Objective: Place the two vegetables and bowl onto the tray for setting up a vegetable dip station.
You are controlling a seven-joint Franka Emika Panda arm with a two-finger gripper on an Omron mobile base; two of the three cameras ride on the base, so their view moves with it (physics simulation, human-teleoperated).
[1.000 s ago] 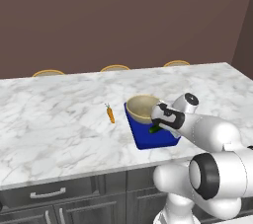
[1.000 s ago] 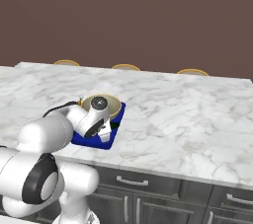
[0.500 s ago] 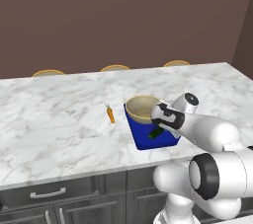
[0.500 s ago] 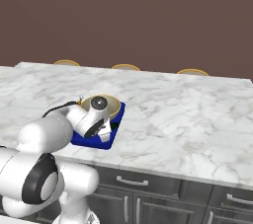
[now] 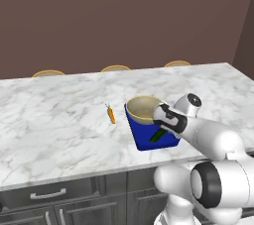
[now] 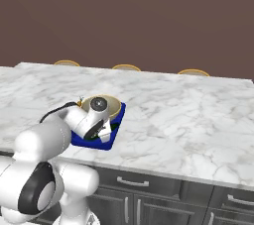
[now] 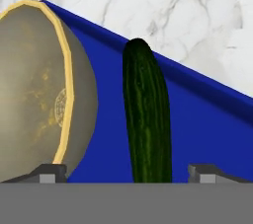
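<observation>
Now that the fingers have let go, the cucumber rests on the blue tray.
From the left, the carrot waits alone on the counter. From the right, the bowl sits on the tray. Up close, the gripper is spread wide around the cucumber; carrot comes next.

Bowl and cucumber on tray; carrot left, on counter.

White-grey marble counter spreads under and around gripper. Three flat tan-rimmed discs line counter's far edge, well beyond gripper. Brown wall behind them. Dark grey cabinet fronts with silver handles below counter edge, nearer than gripper
</observation>
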